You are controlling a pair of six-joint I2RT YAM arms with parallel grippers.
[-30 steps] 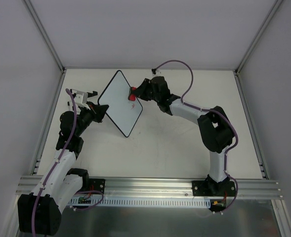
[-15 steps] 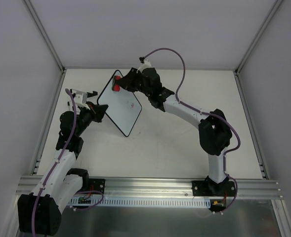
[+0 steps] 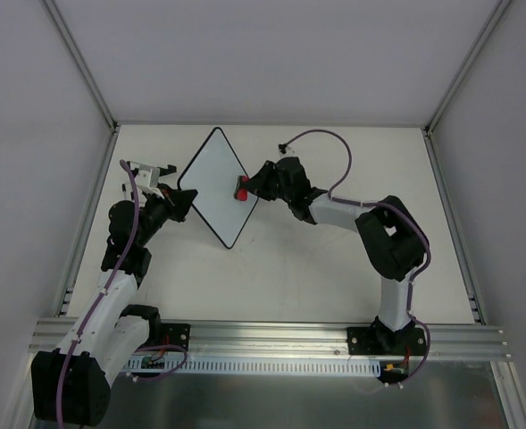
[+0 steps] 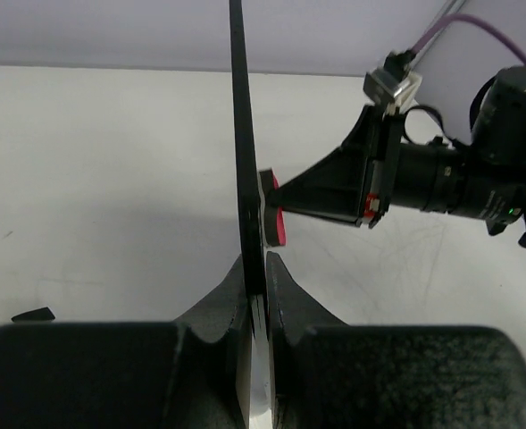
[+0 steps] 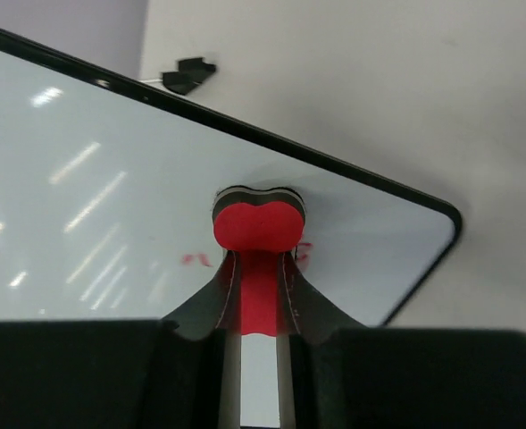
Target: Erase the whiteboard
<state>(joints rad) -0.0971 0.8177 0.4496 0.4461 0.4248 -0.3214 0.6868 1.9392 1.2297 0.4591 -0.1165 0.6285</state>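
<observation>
The whiteboard (image 3: 213, 183) stands tilted like a diamond over the table, white with a thin black frame. My left gripper (image 3: 184, 202) is shut on its left edge; in the left wrist view the board (image 4: 242, 161) shows edge-on between the fingers (image 4: 289, 304). My right gripper (image 3: 249, 188) is shut on the red bone-shaped eraser (image 3: 242, 189), whose end presses against the board's right part. In the right wrist view the eraser (image 5: 256, 225) touches the white face (image 5: 111, 214), with faint red marks (image 5: 191, 260) beside it, near the board's lower right corner.
A small white and black object (image 3: 146, 172) lies on the table left of the board. Aluminium posts and grey walls enclose the table (image 3: 334, 277). The right arm's purple cable (image 3: 321, 136) loops above its wrist.
The right gripper swept the eraser from the board's right edge up to its top left, then back down to the right part. The left gripper and board stayed still.
</observation>
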